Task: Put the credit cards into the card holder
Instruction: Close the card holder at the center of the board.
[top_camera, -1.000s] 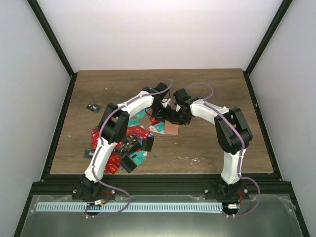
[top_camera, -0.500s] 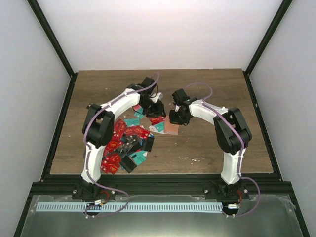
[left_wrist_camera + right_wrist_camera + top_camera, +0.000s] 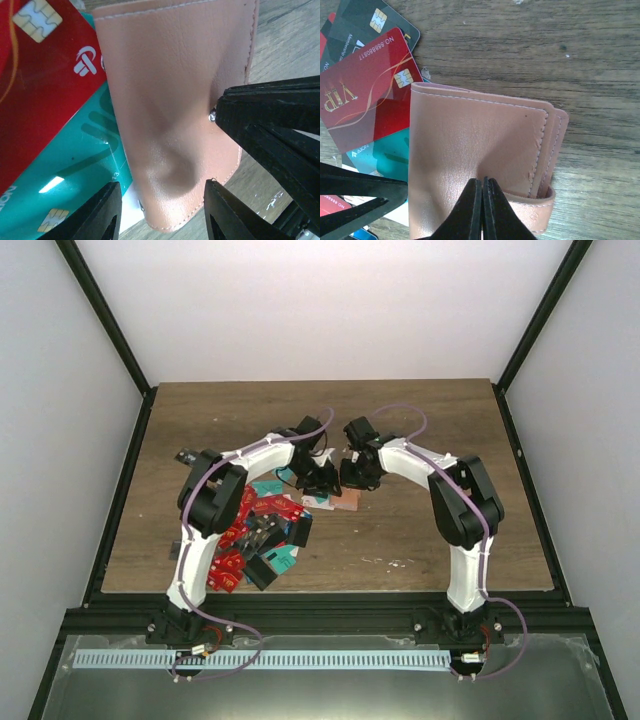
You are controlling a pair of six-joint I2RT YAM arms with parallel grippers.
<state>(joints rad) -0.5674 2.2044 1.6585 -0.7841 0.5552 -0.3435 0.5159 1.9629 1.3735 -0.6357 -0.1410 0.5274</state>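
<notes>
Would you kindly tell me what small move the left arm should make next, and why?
Probably lower the left gripper and close it on the card holder at its near end: its fingers stand open over that end, while the shut right gripper presses the holder down, denting it.

The left arm and the right arm arch forward and bend inward toward each other. The left claw points down, its fingers apart. The right claw has its fingers pressed tightly together.
</notes>
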